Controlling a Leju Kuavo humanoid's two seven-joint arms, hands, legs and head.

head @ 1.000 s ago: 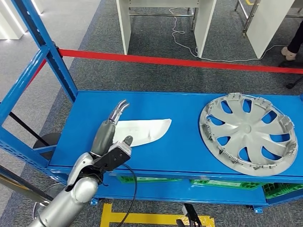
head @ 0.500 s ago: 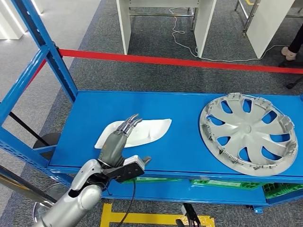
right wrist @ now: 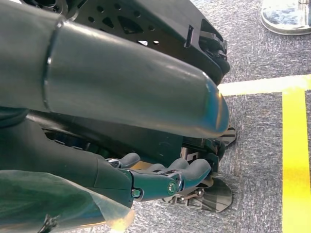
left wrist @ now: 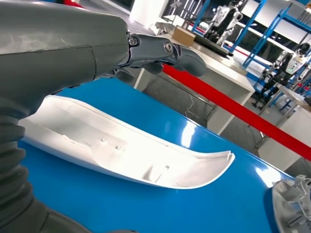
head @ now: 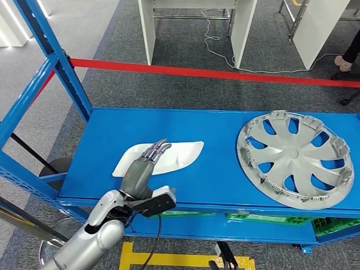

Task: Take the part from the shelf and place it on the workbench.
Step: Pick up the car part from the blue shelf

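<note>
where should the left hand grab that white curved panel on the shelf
Probably the near long edge of the white panel, from the robot's side. It lies flat like a shallow dish with a raised rim, so the left hand above it could hook fingers over and thumb under.

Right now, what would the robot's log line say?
phase: reaching | left hand: open, over white part | part: flat on blue shelf | right hand: hanging, empty

On blue shelf (head: pixel 220 185): 1 white curved part (head: pixel 178 154) under the left hand's fingers (head: pixel 156 149); 1 silver hubcap (head: pixel 295 159) well apart to their right. Beyond fingers: 1 red barrier tape (head: pixel 212 72), 2 white cabinet-like stands (head: pixel 191 22).
</note>
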